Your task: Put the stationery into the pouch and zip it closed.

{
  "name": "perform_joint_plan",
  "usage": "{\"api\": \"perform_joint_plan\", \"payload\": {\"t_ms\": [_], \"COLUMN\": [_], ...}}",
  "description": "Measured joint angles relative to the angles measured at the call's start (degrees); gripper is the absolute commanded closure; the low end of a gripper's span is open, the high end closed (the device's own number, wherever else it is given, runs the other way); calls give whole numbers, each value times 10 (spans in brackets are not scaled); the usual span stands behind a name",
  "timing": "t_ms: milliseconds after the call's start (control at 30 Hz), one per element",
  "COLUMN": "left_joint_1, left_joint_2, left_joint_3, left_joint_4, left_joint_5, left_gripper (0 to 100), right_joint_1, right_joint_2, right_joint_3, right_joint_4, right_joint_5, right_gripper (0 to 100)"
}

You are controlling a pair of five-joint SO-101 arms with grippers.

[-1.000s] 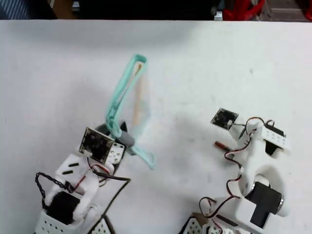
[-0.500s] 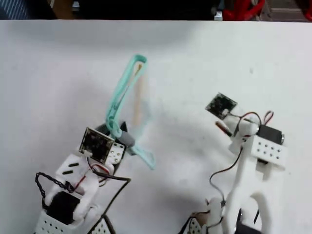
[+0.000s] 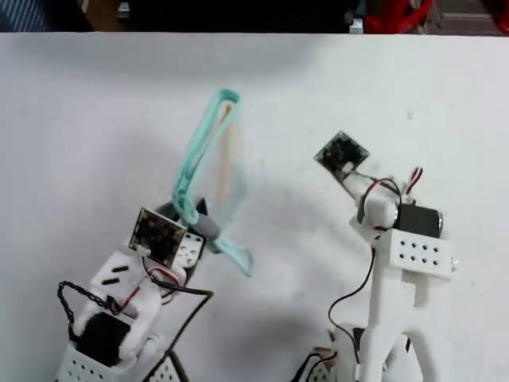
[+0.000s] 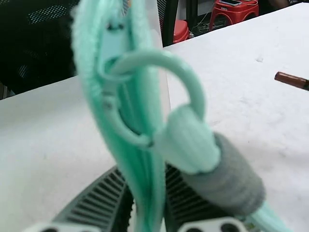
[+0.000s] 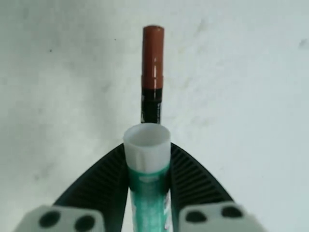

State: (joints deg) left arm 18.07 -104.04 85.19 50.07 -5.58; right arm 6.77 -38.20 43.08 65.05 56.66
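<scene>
The teal pouch [image 3: 208, 151] stands on edge on the white table, and a thin tan stick shows through its clear side. My left gripper [image 3: 192, 215] is shut on the pouch's near end, just below the zipper ring [image 4: 159, 96] and grey tab. My right gripper [image 5: 147, 149] is shut on a white-capped teal tube [image 5: 147, 145]. A brown-capped pen [image 5: 153, 72] sticks out straight beyond the tube; I cannot tell whether it is gripped too. The pen's brown end [image 4: 292, 80] also appears far off in the left wrist view. The right arm [image 3: 402, 239] hangs to the right of the pouch.
The table's far edge [image 3: 254, 33] runs along the back, with dark room clutter behind it. Cables trail from the left arm's base [image 3: 103, 318] at the front.
The right arm has swung away from the front edge and toward the pouch. The brown pen end moved with it and is now hidden under the arm in the high view. The left arm and pouch stayed still.
</scene>
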Motion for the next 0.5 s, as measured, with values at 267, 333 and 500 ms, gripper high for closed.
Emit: {"api": "perform_joint_plan", "payload": {"t_ms": [267,333,500], "left_joint_1": [1,6,19], "left_joint_2": [0,0,0], "left_joint_3": [0,0,0], "left_joint_4": [0,0,0], "left_joint_5": [0,0,-1], "left_gripper": [965,965,965], "right_joint_1": [-4,-14,-76], "right_joint_2": [0,0,0], "right_joint_3": [-116,-162,-317], "right_joint_4": [0,12,91], "right_joint_5": [-129,-158,-210], "right_gripper": [981,981,981]}}
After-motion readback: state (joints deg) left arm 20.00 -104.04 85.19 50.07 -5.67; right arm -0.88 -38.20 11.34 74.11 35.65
